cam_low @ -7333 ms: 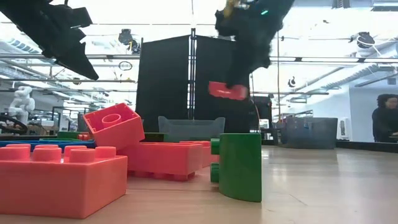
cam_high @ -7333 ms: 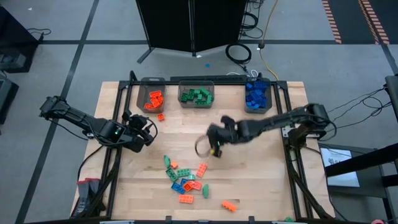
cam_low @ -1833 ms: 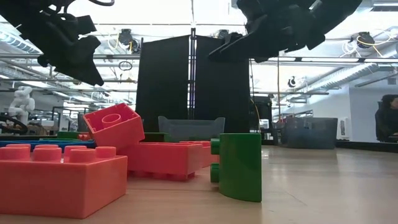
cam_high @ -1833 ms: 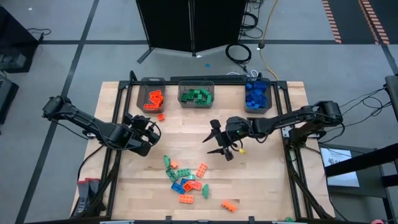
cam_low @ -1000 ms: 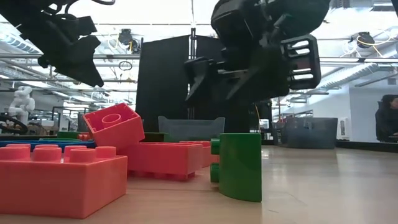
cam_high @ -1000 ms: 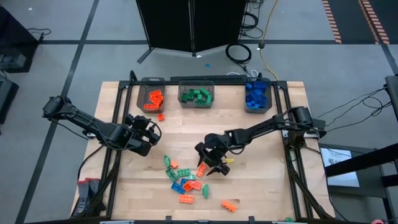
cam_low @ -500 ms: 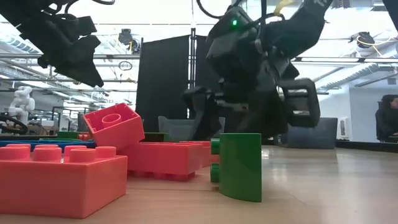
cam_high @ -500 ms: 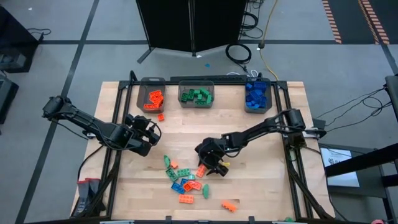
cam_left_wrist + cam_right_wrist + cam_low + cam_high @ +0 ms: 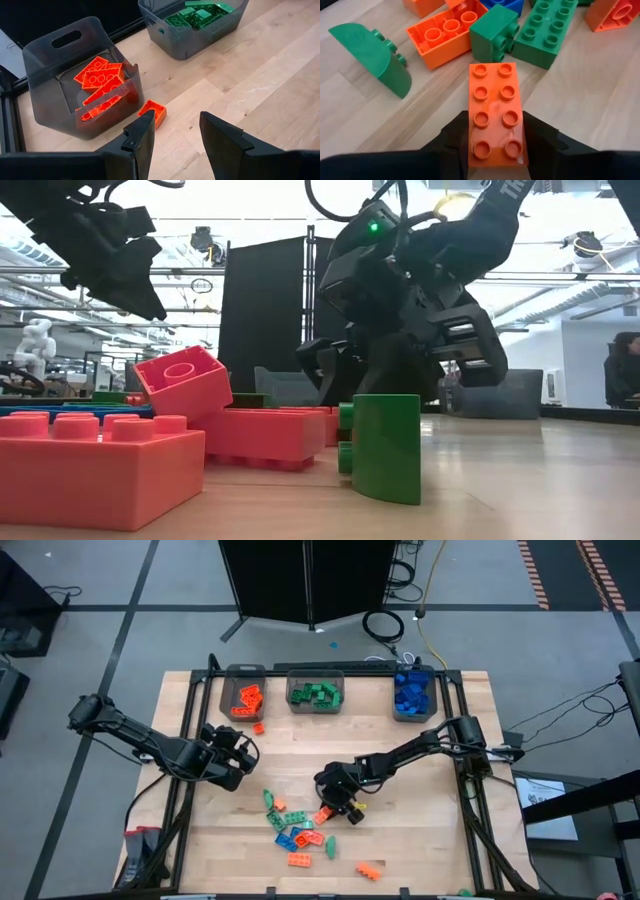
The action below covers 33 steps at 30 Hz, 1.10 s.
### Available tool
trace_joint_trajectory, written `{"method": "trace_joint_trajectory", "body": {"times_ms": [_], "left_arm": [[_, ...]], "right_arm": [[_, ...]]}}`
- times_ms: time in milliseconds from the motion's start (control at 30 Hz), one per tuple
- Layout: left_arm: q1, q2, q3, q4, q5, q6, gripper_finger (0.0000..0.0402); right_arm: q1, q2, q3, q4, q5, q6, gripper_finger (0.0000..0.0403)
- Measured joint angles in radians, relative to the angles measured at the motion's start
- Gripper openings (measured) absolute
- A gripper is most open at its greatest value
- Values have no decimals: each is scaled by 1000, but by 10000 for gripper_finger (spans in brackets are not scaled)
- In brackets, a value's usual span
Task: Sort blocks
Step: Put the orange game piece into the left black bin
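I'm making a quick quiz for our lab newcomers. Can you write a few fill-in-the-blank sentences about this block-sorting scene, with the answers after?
1. The right gripper has its fingers on either side of an eight-stud brick coloured ____.
2. The middle bin holds bricks coloured ____.
3. Just outside the orange bin one loose ____ brick lies on the table.
4. The left gripper, near that bin, is open and holds ____.

Missing words: orange; green; orange; nothing
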Motion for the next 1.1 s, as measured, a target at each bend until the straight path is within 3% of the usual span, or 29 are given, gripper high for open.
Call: {"method": "trace_joint_trajectory", "body": {"times_ms": [400, 567, 867, 1100], "left_arm": [[0, 0, 0, 0, 1, 0, 160], [0, 0, 0, 0, 16, 0, 160], [0, 0, 0, -1, 17, 1, 160], [0, 0, 0, -2, 16, 1, 160]], "right_arm": [[-1, -38, -3, -21, 63, 119, 120], [-17, -100, -6, -62, 157, 125, 120], [-68, -283, -5, -95, 224, 177, 120], [-128, -365, 112, -114, 314, 202, 120]]}}
